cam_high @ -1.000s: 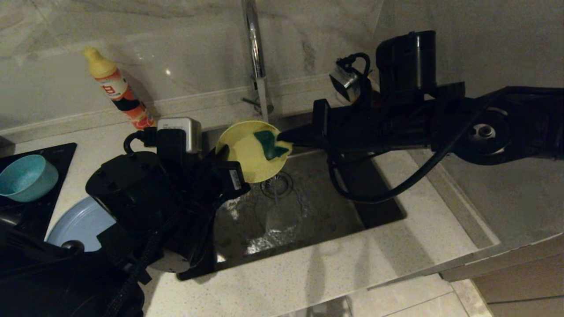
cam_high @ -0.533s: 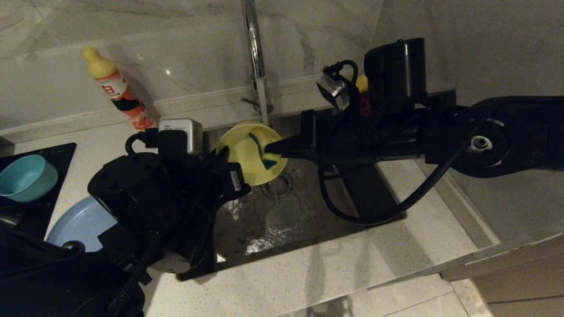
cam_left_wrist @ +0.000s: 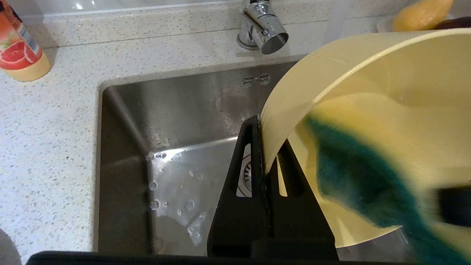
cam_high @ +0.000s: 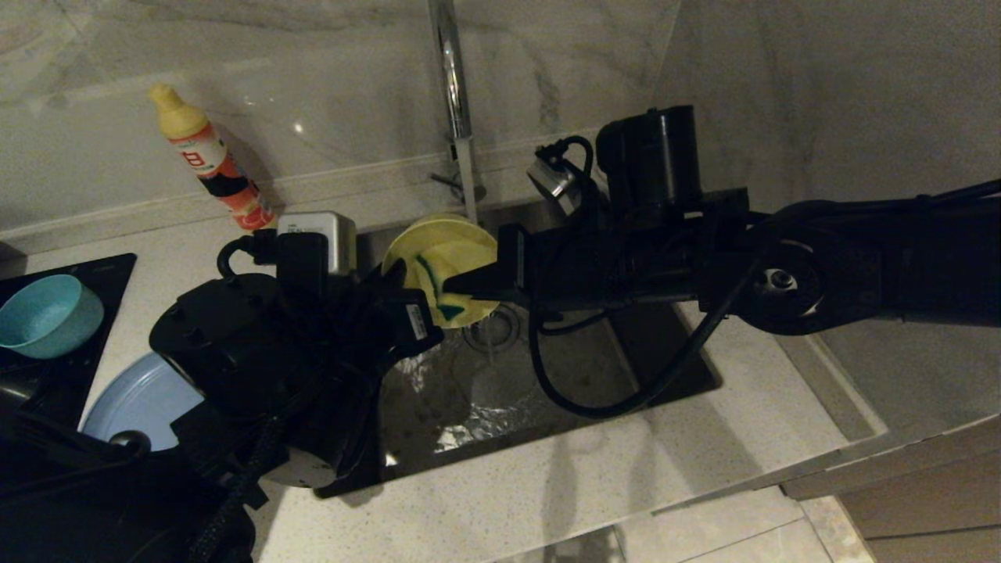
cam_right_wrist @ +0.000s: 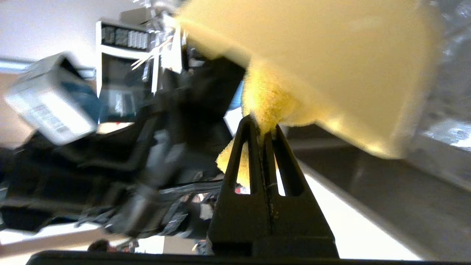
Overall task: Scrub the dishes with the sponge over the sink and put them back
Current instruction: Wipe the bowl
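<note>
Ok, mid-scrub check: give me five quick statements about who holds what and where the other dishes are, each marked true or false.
1. The left gripper is shut on the rim of the yellow bowl. True.
2. The right gripper holds the sponge inside the bowl. True.
3. The teal bowl sits in the sink. False: it rests on the dark surface at the far left of the counter.
4. The periwinkle plate is held under the faucet. False: it lies on the counter, left of the sink, partly behind the left arm.
5. The yellow bowl is held above the sink. True.
</note>
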Motion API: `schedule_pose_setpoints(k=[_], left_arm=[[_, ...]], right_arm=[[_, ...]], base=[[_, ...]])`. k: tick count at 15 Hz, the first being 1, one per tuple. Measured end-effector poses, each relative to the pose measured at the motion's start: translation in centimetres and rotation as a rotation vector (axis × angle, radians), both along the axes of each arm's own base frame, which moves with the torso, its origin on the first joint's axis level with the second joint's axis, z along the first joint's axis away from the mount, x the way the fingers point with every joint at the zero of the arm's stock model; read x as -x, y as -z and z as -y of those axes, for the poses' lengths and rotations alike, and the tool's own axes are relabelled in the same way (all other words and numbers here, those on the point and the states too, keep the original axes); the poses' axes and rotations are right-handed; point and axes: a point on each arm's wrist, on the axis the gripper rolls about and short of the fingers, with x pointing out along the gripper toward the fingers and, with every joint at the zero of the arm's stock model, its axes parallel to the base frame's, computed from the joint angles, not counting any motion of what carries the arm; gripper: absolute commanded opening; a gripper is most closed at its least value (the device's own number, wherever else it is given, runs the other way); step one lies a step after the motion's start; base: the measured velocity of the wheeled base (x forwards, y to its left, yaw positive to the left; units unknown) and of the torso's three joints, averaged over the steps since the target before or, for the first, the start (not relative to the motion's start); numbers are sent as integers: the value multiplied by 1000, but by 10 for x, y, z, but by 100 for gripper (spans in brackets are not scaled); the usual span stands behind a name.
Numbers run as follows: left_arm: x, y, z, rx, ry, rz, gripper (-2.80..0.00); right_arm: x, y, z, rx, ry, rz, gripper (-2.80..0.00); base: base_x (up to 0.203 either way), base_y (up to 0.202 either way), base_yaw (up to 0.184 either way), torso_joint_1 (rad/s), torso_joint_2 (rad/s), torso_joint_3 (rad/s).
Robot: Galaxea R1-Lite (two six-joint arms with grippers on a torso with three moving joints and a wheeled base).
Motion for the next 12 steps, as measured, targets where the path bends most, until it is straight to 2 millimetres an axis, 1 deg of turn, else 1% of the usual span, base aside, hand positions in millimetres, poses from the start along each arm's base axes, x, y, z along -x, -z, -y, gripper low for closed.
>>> schedule_pose_setpoints(k=[4, 7, 9, 12], left_arm=[[1, -1, -1, 2, 0, 2, -280], [2, -2, -2, 5, 0, 5, -280], [3, -1, -3, 3, 1, 3, -280], [4, -1, -4, 1, -1, 1, -280]], right_arm=[[-13, 9, 8, 18, 37, -20, -280], [-17, 16, 11, 31, 48, -34, -280], [-18, 14, 12, 26, 52, -29, -280], [-16, -2, 19, 0, 70, 0, -280]], base=[[0, 0, 0, 0, 0, 0], [0, 0, 0, 0, 0, 0], [0, 0, 0, 0, 0, 0], [0, 0, 0, 0, 0, 0]])
